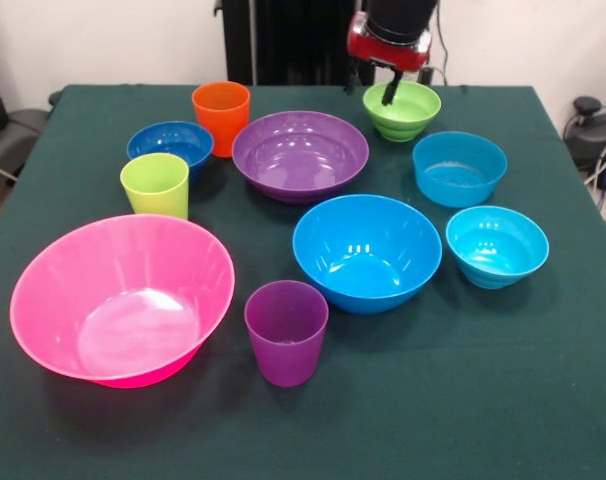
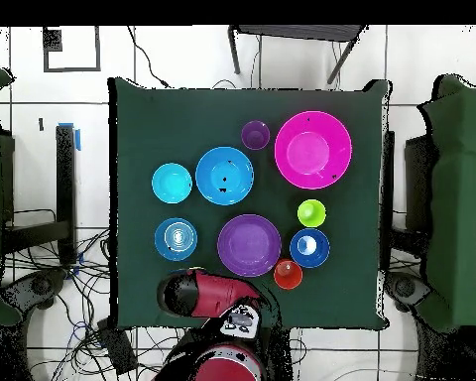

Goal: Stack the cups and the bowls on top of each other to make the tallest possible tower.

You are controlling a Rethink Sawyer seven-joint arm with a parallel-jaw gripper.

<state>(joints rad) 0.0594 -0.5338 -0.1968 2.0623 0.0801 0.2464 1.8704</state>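
Observation:
My gripper (image 1: 387, 92) hangs at the far side, down at the left rim of the lime green bowl (image 1: 403, 112). The orange cup (image 1: 221, 115), lime green cup (image 1: 155, 185) and purple cup (image 1: 286, 332) stand upright and apart. The purple bowl (image 1: 300, 155), blue bowl (image 1: 367, 250), huge pink bowl (image 1: 121, 298), small dark blue bowl (image 1: 170, 143) and two turquoise bowls (image 1: 459, 168) (image 1: 496, 245) each sit alone on the cloth. No tower shows. In the overhead view the red arm (image 2: 202, 294) covers the green bowl.
The green tablecloth (image 1: 543, 400) covers the whole table. Black equipment stands behind the far edge. In the overhead view, chairs and cables surround the table (image 2: 143, 119).

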